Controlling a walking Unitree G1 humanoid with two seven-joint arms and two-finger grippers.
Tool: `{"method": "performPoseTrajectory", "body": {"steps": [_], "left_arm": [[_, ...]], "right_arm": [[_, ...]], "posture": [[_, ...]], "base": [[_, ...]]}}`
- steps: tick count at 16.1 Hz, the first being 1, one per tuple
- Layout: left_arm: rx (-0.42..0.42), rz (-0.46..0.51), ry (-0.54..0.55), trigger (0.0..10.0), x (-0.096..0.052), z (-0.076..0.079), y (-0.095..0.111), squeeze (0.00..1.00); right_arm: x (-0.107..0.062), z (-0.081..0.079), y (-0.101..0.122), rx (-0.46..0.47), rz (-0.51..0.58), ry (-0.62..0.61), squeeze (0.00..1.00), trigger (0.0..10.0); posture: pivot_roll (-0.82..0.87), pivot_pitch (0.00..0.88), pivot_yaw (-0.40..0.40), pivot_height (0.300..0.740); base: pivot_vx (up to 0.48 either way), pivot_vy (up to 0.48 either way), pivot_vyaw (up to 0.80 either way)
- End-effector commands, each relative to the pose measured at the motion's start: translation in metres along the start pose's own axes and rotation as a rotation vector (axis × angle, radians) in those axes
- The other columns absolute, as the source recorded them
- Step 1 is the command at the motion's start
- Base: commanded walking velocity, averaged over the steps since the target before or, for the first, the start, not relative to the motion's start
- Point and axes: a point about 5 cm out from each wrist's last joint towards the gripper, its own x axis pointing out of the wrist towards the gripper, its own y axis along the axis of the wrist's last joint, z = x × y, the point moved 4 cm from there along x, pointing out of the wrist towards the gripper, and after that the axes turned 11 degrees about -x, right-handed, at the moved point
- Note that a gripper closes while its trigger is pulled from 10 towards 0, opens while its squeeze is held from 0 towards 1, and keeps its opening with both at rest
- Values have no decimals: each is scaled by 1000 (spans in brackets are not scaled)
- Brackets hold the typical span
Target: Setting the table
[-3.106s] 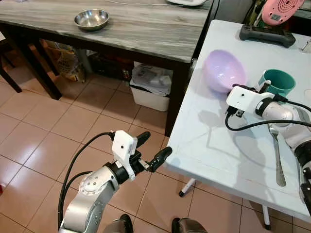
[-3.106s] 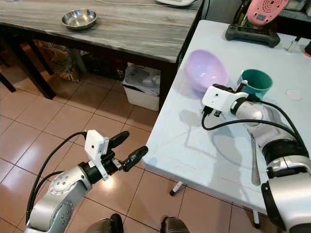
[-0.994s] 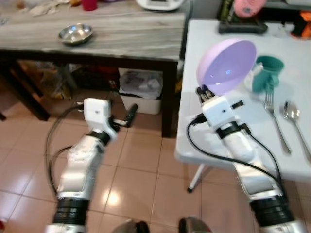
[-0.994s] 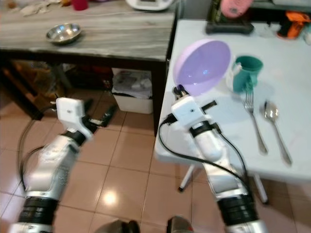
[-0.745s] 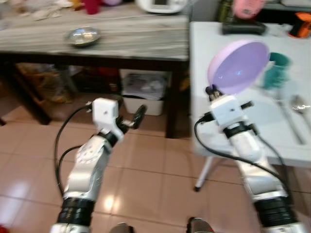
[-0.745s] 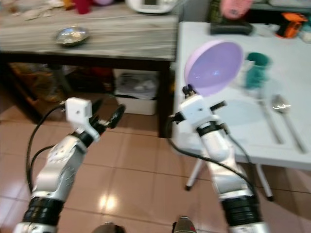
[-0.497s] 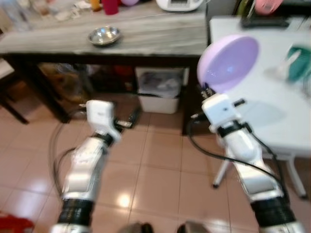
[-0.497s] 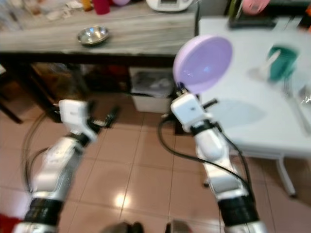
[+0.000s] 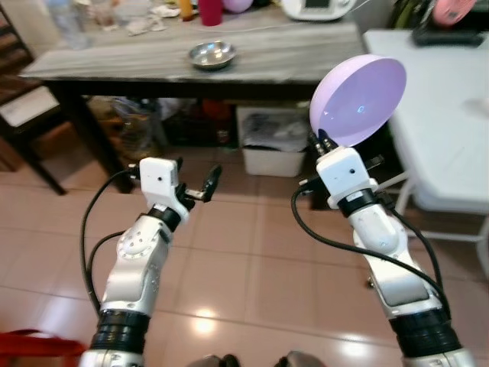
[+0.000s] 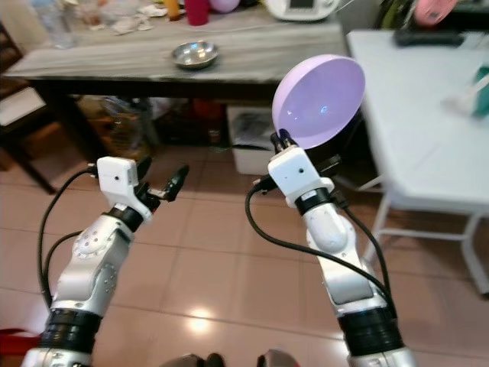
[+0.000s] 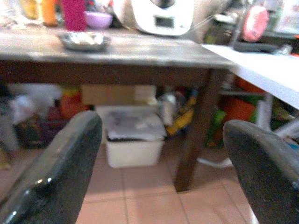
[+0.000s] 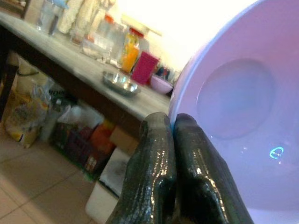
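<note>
My right gripper (image 9: 322, 142) is shut on the rim of a lilac plastic bowl (image 9: 357, 101). It holds the bowl up on edge, hollow side facing me, in front of the corner of the wooden table (image 9: 130, 65). In the right wrist view both fingers (image 12: 161, 154) pinch the bowl (image 12: 238, 102) at its rim. My left gripper (image 9: 196, 174) is open and empty, held out over the tiled floor. A small steel bowl (image 9: 212, 54) sits on the wooden table.
The white folding table (image 9: 451, 84) stands to the right, its leg (image 9: 401, 195) close to my right arm. A white bin (image 9: 275, 149) and bags sit under the wooden table. A dark chair (image 9: 23, 99) is at the left. Tiled floor lies ahead.
The bowl, on the white table three seconds ago, is lifted in my right gripper. The camera has swung left, so the wooden table is central and the white table's cutlery is gone from view.
</note>
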Motion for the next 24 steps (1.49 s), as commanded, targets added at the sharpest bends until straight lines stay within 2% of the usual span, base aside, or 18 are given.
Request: {"method": "performPoseTrajectory", "body": {"steps": [1, 6, 9, 13, 19, 24], "left_arm": [[36, 12, 20, 10000, -1, -5, 3, 0], [1, 36, 17, 10000, -6, -9, 7, 0], [-5, 44, 15, 10000, -5, -10, 8, 0], [-19, 43, -5, 10000, -5, -6, 6, 0], [-32, 38, -22, 10000, -5, -2, 4, 0], [-35, 33, -47, 10000, -4, 3, 5, 0]], "right_arm": [[2, 4, 5, 4, 18, -15, 0, 10000], [1, 3, 5, -1, 19, -16, 0, 10000], [0, 4, 5, -5, 19, -18, 0, 10000], [1, 4, 5, -15, 21, -16, 0, 10000], [0, 2, 6, -8, 27, -10, 0, 10000], [0, 3, 6, -6, 21, -23, 0, 10000]], "posture": [[-195, 116, 68, 740], [-196, 113, 67, 740], [-197, 112, 66, 740], [-200, 106, 65, 740], [-198, 108, 70, 740], [-198, 109, 76, 740]], "base": [[0, 0, 0], [0, 0, 0], [290, 0, 0], [396, 0, 0], [466, 0, 504], [480, 0, 0]]}}
